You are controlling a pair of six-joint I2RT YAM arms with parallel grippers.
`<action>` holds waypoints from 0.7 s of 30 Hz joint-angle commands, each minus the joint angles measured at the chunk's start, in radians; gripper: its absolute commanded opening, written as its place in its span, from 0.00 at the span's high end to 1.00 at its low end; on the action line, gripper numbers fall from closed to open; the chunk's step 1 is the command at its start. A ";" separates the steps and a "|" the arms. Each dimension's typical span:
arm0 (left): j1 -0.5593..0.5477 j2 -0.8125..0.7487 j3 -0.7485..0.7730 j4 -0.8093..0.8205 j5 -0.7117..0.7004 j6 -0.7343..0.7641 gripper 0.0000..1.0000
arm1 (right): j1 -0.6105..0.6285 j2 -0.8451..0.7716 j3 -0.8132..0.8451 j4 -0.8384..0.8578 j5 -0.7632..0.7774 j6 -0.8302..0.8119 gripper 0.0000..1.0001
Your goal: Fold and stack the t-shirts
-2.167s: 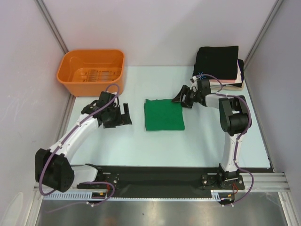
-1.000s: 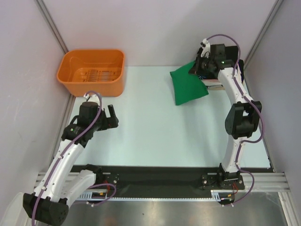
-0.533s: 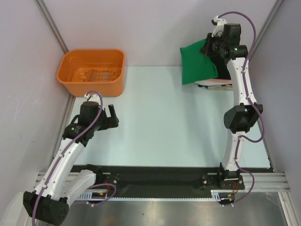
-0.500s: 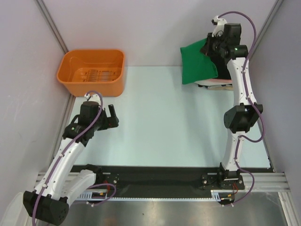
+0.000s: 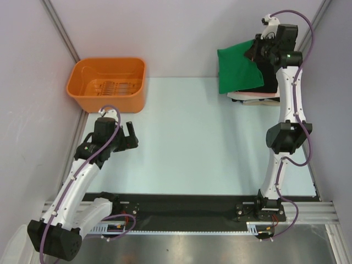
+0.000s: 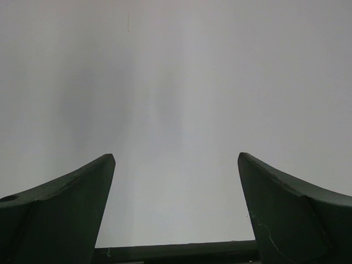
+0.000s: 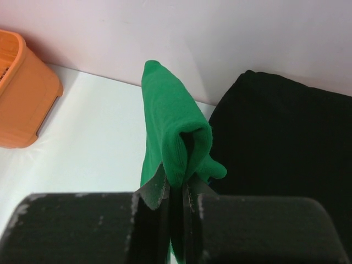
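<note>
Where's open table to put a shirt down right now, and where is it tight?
Bare table runs from the orange basket and left gripper across to the right arm. Crowded: the far right corner, where the right gripper holds the green t-shirt by the stack.

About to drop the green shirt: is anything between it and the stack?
Nothing visible. The right claw holds the folded green t-shirt next to the black t-shirt, whose top surface lies bare.
</note>
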 commanded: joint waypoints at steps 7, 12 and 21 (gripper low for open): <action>0.012 0.006 -0.008 0.027 0.007 0.018 0.00 | -0.034 -0.019 0.021 0.085 -0.041 -0.026 1.00; 0.012 0.015 -0.008 0.026 0.007 0.016 0.01 | -0.051 0.003 0.026 0.116 0.010 -0.042 1.00; 0.012 0.016 -0.008 0.026 0.004 0.015 0.01 | -0.123 0.056 0.035 0.222 0.017 -0.020 1.00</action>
